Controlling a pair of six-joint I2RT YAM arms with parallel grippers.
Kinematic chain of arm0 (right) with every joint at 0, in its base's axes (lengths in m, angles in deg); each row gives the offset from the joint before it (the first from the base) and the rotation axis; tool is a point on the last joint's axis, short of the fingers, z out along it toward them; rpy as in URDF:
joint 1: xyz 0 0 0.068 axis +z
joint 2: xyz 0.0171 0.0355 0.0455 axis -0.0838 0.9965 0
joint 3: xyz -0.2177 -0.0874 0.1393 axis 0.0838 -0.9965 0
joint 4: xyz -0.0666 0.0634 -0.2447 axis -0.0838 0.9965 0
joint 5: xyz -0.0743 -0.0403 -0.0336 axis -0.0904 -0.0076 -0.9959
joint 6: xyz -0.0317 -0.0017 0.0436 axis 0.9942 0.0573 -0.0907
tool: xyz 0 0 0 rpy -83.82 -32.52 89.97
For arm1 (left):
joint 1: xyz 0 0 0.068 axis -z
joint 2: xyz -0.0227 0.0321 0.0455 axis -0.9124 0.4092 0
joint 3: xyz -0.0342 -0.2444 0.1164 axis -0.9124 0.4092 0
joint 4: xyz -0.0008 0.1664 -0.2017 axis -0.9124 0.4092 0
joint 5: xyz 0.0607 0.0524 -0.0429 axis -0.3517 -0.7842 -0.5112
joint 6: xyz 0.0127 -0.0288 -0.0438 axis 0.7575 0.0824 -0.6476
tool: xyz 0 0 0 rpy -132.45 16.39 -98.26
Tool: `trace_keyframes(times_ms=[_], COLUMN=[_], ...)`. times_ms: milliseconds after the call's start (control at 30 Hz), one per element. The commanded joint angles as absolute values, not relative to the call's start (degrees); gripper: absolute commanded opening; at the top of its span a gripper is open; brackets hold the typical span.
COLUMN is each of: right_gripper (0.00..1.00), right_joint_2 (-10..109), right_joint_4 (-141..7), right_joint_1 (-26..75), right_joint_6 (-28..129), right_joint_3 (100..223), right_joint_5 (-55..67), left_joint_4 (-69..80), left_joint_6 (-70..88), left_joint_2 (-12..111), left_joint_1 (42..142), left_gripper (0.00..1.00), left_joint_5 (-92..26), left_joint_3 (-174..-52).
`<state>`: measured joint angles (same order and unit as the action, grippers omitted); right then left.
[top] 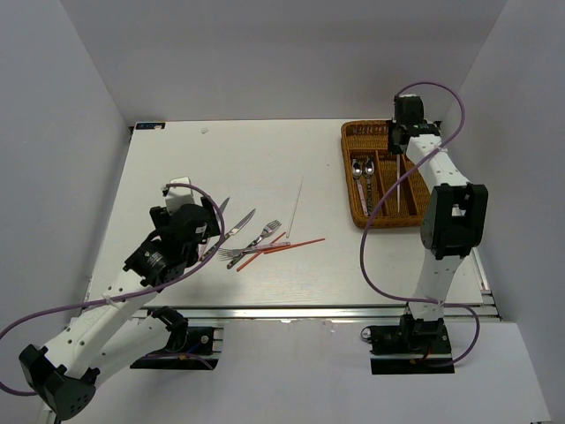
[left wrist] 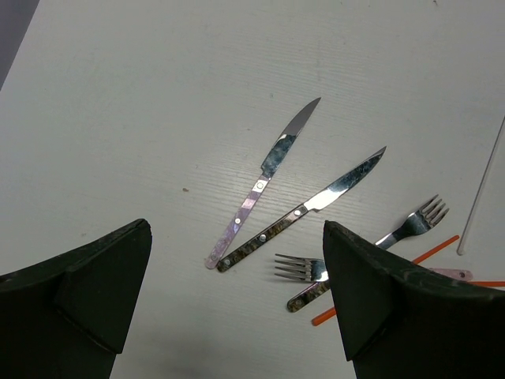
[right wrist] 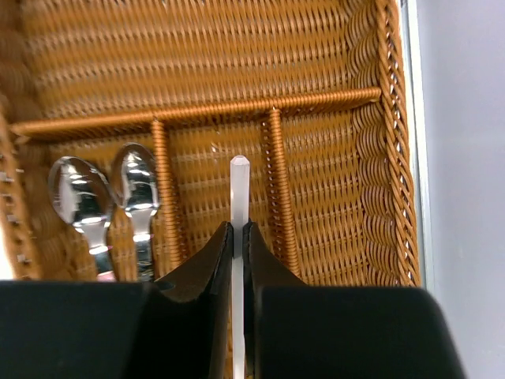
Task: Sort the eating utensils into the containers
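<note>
My right gripper (right wrist: 237, 237) is shut on a white chopstick (right wrist: 239, 189), held over the middle long slot of the brown wicker tray (right wrist: 390, 118). In the top view the gripper (top: 402, 146) is above the tray's (top: 349, 190) far end. Two silver spoons (right wrist: 138, 185) lie in the slot to the left. My left gripper (left wrist: 237, 227) is open and empty above the table, near two knives: one pink-handled (left wrist: 264, 178), one dark-handled (left wrist: 308, 209). Two forks (left wrist: 300, 268) and red chopsticks (left wrist: 434, 249) lie to its right. A second white chopstick (top: 295, 201) lies on the table.
The loose cutlery lies in a cluster (top: 256, 238) at the table's middle, right of the left gripper. The tray stands at the back right, close to the right wall. A purple cable (top: 371, 221) loops beside the right arm.
</note>
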<state>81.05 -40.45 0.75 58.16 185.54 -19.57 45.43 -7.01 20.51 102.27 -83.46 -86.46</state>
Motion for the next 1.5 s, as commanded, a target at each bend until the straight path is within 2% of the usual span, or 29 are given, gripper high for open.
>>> trace_keyframes(times_ms=[0, 133, 167, 233, 400, 533, 733, 833, 867, 933, 967, 1033, 1133, 1200, 1233, 1300, 1333, 1467], right_gripper=[0.01, 0.12, 0.28, 0.43, 0.49, 0.53, 0.57, 0.52, 0.40, 0.27, 0.26, 0.26, 0.42, 0.47, 0.62, 0.70, 0.77, 0.76], right_joint_2=[82.14, 82.59, 82.41, 82.50, 81.54, 79.16, 75.03, 76.43, 76.95, 76.35, 74.60, 73.45, 73.62, 74.15, 74.23, 75.20, 75.99, 81.42], right_joint_4=[-42.55, -42.82, -42.99, -42.82, -41.33, -39.22, -37.47, -35.18, -33.26, -33.24, -35.76, -37.72, -38.16, -39.64, -40.96, -43.86, -43.79, -41.60], right_joint_1=[0.73, 0.73, 0.73, 0.73, 0.73, 1.52, 7.06, 6.71, 6.44, 6.70, 7.66, 9.68, 15.65, 21.45, 25.47, 29.54, 31.21, 37.54], right_joint_6=[60.53, 59.21, 59.04, 59.38, 59.48, 54.92, 49.20, 48.14, 47.96, 49.18, 49.71, 49.37, 45.44, 42.09, 38.85, 35.76, 33.92, 23.90], right_joint_3=[186.04, 184.72, 184.28, 184.01, 185.24, 185.51, 180.86, 180.15, 180.32, 179.28, 178.14, 175.94, 175.75, 175.40, 173.83, 172.42, 172.06, 173.11], right_joint_5=[-19.52, -18.47, -17.95, -19.43, -20.05, -16.10, -16.10, -19.78, -20.31, -16.65, -10.18, -6.44, -6.33, -12.91, -18.67, -25.20, -27.93, -33.58], left_joint_4=[44.50, 44.41, 44.41, 44.59, 44.41, 44.59, 44.68, 44.76, 44.68, 44.33, 44.24, 44.24, 44.41, 44.41, 44.33, 44.24, 44.24, 44.24], left_joint_6=[-6.31, -6.23, -6.22, -6.31, -6.31, -6.31, -6.49, -6.58, -6.58, -6.31, -6.31, -6.14, -6.22, -6.22, -6.22, -6.22, -6.22, -6.14], left_joint_2=[19.71, 19.89, 20.07, 19.98, 19.80, 20.15, 20.59, 20.42, 20.42, 20.33, 20.42, 20.77, 21.56, 21.47, 21.30, 21.12, 21.12, 21.39], left_joint_1=[101.97, 101.97, 101.97, 101.97, 101.97, 101.97, 101.88, 101.88, 101.88, 101.88, 101.88, 101.88, 101.62, 101.44, 101.44, 101.44, 101.44, 101.44], left_gripper=[0.98, 0.98, 0.98, 0.98, 0.98, 0.98, 0.98, 0.98, 0.98, 0.98, 0.98, 0.98, 0.98, 0.98, 0.98, 0.98, 0.98, 0.98], left_joint_5=[-82.68, -82.42, -82.42, -82.68, -82.59, -82.85, -83.03, -83.12, -83.03, -82.77, -82.51, -82.15, -82.24, -82.24, -82.15, -82.07, -81.98, -81.72], left_joint_3=[-86.47, -86.47, -86.47, -86.56, -86.38, -86.47, -86.47, -86.47, -86.38, -86.29, -86.29, -86.38, -86.56, -86.47, -86.47, -86.38, -86.38, -86.38])
